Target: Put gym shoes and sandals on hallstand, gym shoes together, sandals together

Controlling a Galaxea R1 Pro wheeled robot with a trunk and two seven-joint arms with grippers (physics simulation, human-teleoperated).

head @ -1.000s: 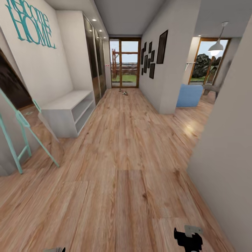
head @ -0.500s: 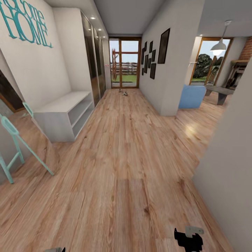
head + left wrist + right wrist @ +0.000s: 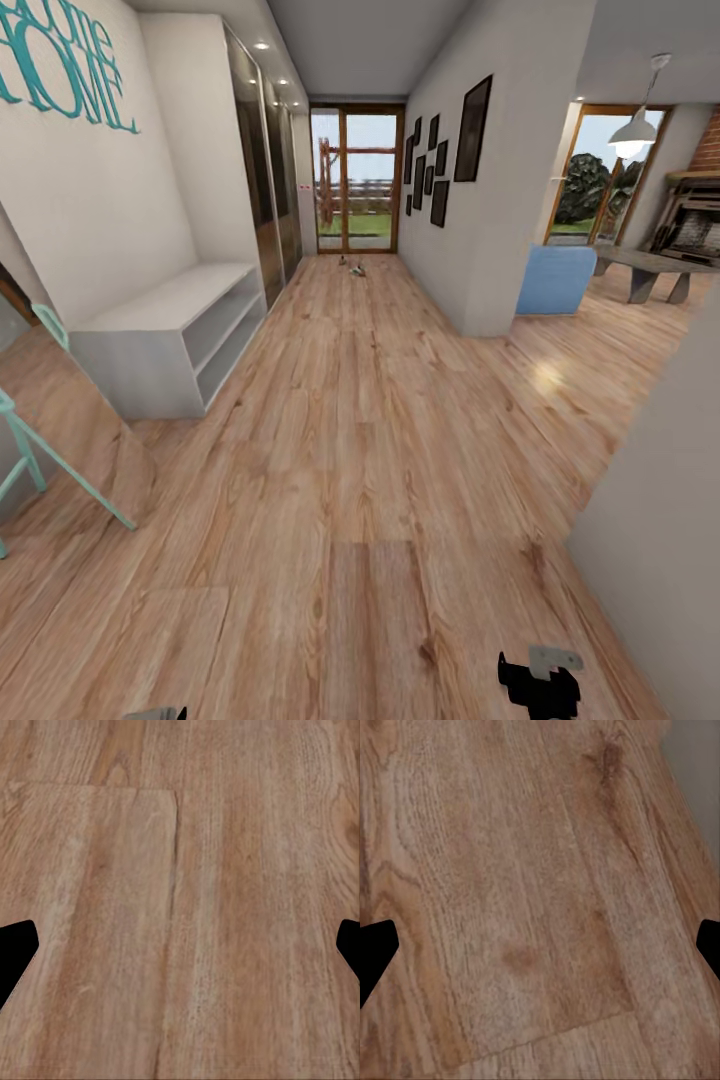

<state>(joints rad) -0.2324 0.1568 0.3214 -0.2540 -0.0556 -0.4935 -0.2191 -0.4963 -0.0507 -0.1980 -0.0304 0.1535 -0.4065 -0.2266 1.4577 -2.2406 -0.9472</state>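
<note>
- Two small shapes, shoes (image 3: 352, 266) by our reading, lie on the corridor floor (image 3: 370, 420) at the far end, just before the glazed door (image 3: 357, 180); they are too small to tell gym shoe from sandal, and we count none on any shelf.
- One low light-grey shelved unit (image 3: 165, 340), which we take for the hallstand, stands against the left wall, nearer than the shoes; both open levels look bare.
- One left gripper (image 3: 180, 945): dark fingertips (image 3: 15, 952) sit at opposite edges of the wrist view, spread wide over bare planks, nothing between them.
- One right gripper (image 3: 540, 945): likewise spread wide and carrying nothing; in the head view it hangs low at near right (image 3: 540, 685), by our judgement tucked for travel.
- One leaning mirror with a turquoise frame (image 3: 60, 440) stands at near left, and one blue armchair (image 3: 555, 280) sits beyond the right-hand wall corner.
- Change since a second ago: the whole head view has shifted, the shelved unit and mirror sliding leftward and nearer and more of the right-hand room opening up, so we judge the base to be advancing down the corridor; the shoes lie where they were.
</note>
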